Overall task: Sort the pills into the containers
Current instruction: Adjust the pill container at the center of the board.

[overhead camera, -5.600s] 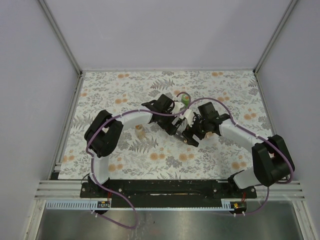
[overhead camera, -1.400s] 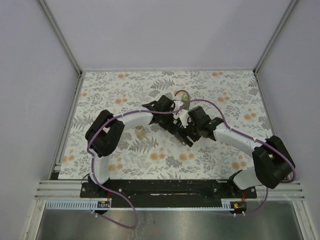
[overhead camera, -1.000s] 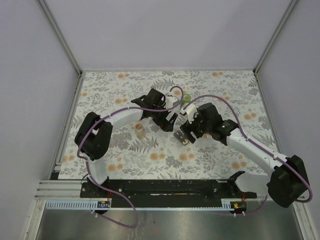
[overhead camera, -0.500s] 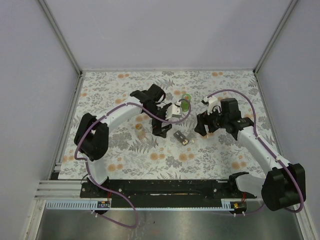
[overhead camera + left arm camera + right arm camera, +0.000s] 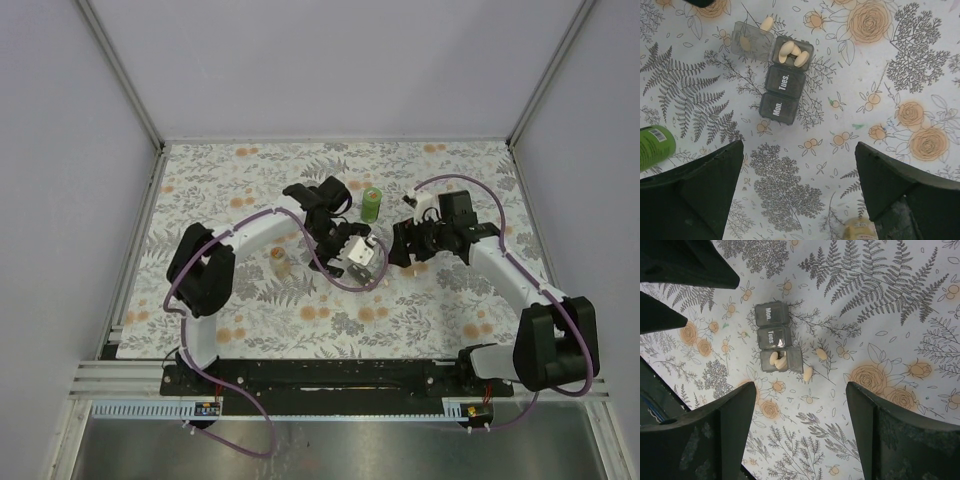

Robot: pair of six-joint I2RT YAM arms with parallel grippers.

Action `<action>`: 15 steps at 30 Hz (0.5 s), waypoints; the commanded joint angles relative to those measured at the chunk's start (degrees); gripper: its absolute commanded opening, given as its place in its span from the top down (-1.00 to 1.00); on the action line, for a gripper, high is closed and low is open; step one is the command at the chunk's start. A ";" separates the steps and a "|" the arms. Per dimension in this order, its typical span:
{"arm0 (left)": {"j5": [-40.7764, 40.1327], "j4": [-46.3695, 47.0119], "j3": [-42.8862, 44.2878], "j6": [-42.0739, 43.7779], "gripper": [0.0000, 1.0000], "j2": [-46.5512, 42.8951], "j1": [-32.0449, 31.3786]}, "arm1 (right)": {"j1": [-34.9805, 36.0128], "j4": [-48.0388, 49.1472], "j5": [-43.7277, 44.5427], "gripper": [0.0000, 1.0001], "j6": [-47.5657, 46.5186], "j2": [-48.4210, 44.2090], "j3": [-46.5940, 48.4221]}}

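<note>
Your right fingers (image 5: 715, 435) are spread and empty. Two loose cream oval pills (image 5: 808, 373) lie slantwise on the floral bench (image 5: 890, 315), just ahead between them, beside the open cell of the grey three-cell pill box (image 5: 774, 337). Your left fingers (image 5: 690, 185), also spread, look farther off.

I count one pill organiser (image 5: 781, 80) of three compartments in a row: two shut, marked Mon. and Tues., and one open. Pills seen number five: three pills in the open compartment (image 5: 786, 50) and two loose pills (image 5: 822, 354) lying outside it on my table. Bottles number two: one green bottle (image 5: 372, 203) and one small tan bottle (image 5: 281, 265).
</note>
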 commanded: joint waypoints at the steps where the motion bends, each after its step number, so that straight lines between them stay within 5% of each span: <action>1: 0.68 -0.04 2.64 9.29 -0.93 2.87 -0.69 | -2.12 -1.24 -2.35 -0.62 1.00 1.97 3.61; 15: 0.24 2.95 6.59 12.37 -0.72 11.40 -2.45 | -7.13 -5.37 -4.11 -0.62 -1.11 4.08 4.31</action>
